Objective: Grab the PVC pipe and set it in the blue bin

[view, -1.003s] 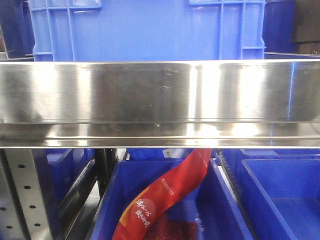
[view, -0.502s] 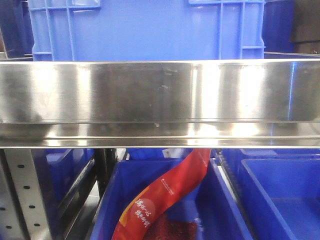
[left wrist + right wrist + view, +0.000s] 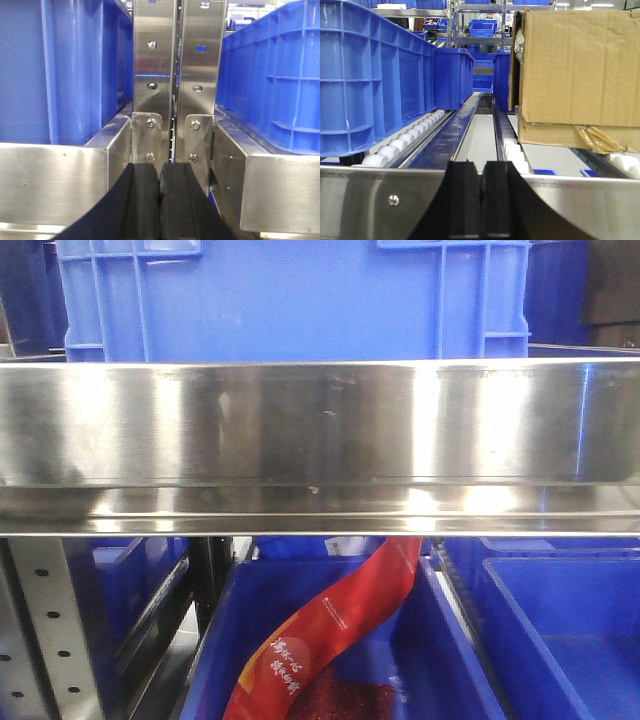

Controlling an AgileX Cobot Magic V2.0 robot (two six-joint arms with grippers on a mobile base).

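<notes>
Change: the front view matches the earlier frames; the steel rail (image 3: 320,440), the bins and the red pouch (image 3: 330,640) sit as before, only the glare on the steel differs slightly.
Left arm: the left gripper (image 3: 160,200) is level and points at a pair of upright steel posts (image 3: 175,75) between two blue bins; its black pads (image 3: 142,200) are pressed together, with nothing between them.
Right arm: the right gripper (image 3: 481,200) is level, just behind a steel rail (image 3: 370,200), and looks down a roller lane (image 3: 410,137); its jaws are closed pad against pad and hold nothing.
PVC pipe: it shows in none of the three views, so where it lies cannot be told.
Blue bins, front view: one large bin (image 3: 300,300) above the rail; three bins below, at left (image 3: 130,580), middle (image 3: 440,650) and right (image 3: 570,630).
Pouch: one, red with printed writing, leaning inside the middle lower bin.
Blue bins, left wrist view: two, one (image 3: 60,70) on the left and one (image 3: 275,80) on the right of the posts.
Right wrist view: one long blue bin (image 3: 370,75) on the rollers at left, more bins behind it, and one cardboard box (image 3: 575,65) on the right lane.
</notes>
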